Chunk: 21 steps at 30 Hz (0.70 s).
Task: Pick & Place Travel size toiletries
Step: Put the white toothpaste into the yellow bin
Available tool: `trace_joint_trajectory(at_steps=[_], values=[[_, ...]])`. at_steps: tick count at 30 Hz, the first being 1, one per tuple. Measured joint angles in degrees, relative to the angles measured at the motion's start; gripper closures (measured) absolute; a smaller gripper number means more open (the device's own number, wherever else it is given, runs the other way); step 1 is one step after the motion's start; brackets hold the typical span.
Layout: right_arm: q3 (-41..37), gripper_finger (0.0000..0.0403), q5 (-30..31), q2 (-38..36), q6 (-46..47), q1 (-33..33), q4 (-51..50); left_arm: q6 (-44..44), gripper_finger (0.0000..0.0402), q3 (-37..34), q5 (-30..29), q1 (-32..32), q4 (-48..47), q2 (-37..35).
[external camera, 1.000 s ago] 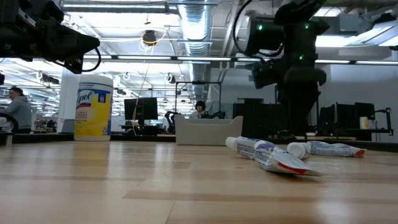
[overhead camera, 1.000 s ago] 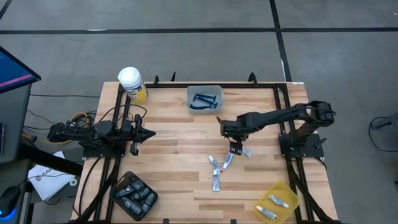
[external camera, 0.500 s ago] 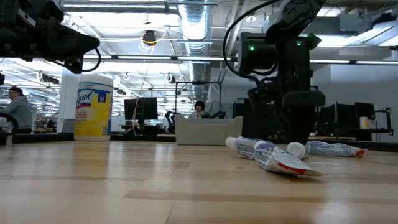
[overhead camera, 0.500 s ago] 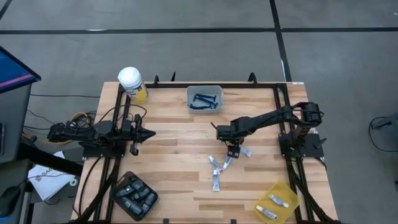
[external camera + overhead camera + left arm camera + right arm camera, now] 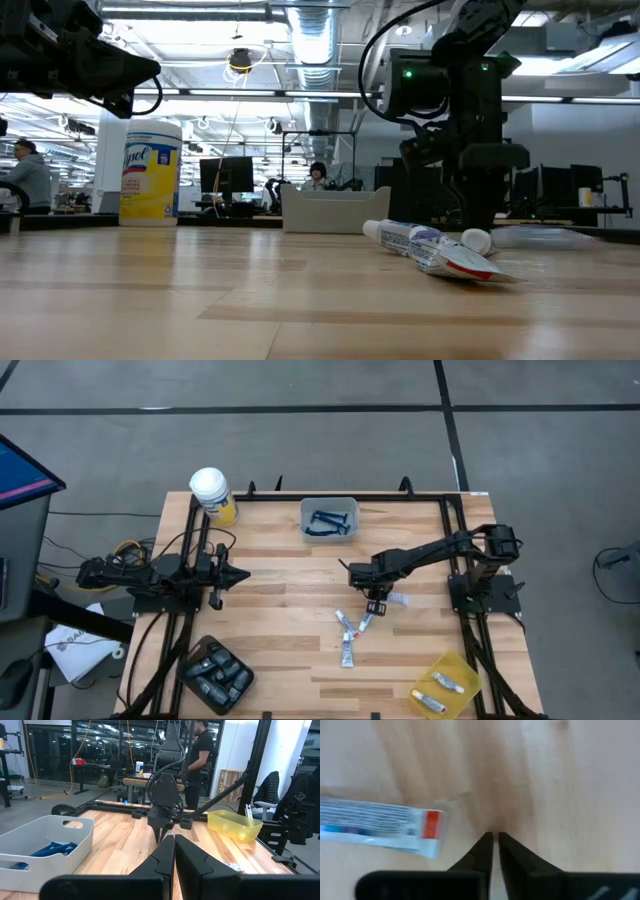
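Wooden tabletop (image 5: 280,620): the right gripper (image 5: 376,605), wide apart a second ago, has snapped nearly closed with its tips on the boards, grasping nothing. A white tube (image 5: 380,826) it came down for lies just beside its fingers, nudged aside. Three more tubes (image 5: 350,632) lie near that gripper. The left gripper (image 5: 238,573) waits closed, well apart.

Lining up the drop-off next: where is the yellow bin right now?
In the high view the yellow bin sits at the table's near right corner, below the right arm's base, with two white tubes inside; the loose tubes lie up-left of it.
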Motion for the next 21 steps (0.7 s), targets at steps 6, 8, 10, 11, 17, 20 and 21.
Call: trace_joint_trajectory(at_steps=[6,8,10,11,17,20,21], values=[[-0.01,0.0401,1.93,-8.99,0.86,-1.99,-0.39,-0.01,0.0394,0.0,0.02,0.01,0.0,0.0],[-0.01,0.04,1.87,-13.47,2.03,-2.94,0.24,0.01,0.0394,0.01,0.01,0.0,0.0,0.0],[0.01,0.0402,1.78,-18.08,4.49,-4.18,0.14,0.01,0.0394,0.01,0.01,0.01,0.0,0.0],[0.01,0.0402,1.81,-20.39,5.79,-4.82,-0.21,0.01,0.0394,0.01,0.0,0.02,0.0,0.0],[0.12,0.0389,8.12,-30.21,18.21,-9.48,-6.24,0.01,0.0394,0.01,0.02,0.02,0.0,0.0],[0.12,0.0386,13.82,-32.37,27.82,-13.0,-12.89,0.01,0.0394,0.0,0.0,0.02,0.0,0.0],[0.12,0.0385,14.68,-32.5,29.51,-14.3,-15.34,0.01,0.0394,0.01,0.01,0.02,0.0,0.0]])
